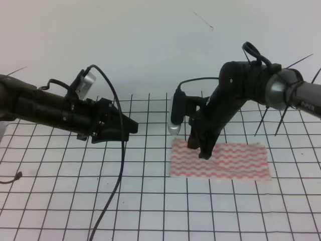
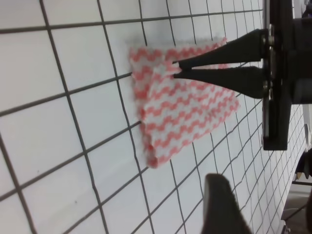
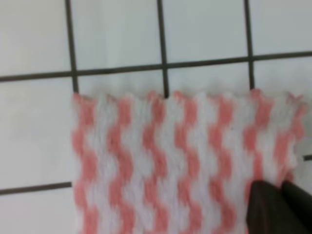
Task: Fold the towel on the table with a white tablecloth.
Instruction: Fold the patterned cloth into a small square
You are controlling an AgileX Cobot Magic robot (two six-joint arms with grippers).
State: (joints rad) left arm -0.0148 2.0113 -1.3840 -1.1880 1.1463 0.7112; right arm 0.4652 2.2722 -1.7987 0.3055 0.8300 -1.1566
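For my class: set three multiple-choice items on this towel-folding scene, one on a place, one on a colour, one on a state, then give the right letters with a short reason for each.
1. Where does the towel lie on the gridded table?
A. Under the left arm
B. Below the right arm, right of the middle
C. Over the front edge

2. What colours are its stripes?
A. Pink-red and white
B. Blue and yellow
C. Green and black

3. What is the right claw doing?
A. Hanging open, far from the towel
B. Closed on the towel near one end
C. Resting on bare cloth

Answers: 1 B, the high view shows it right of centre. 2 A, every view shows pink-red waves on white. 3 B, the left wrist view shows its tips together, puckering the cloth.
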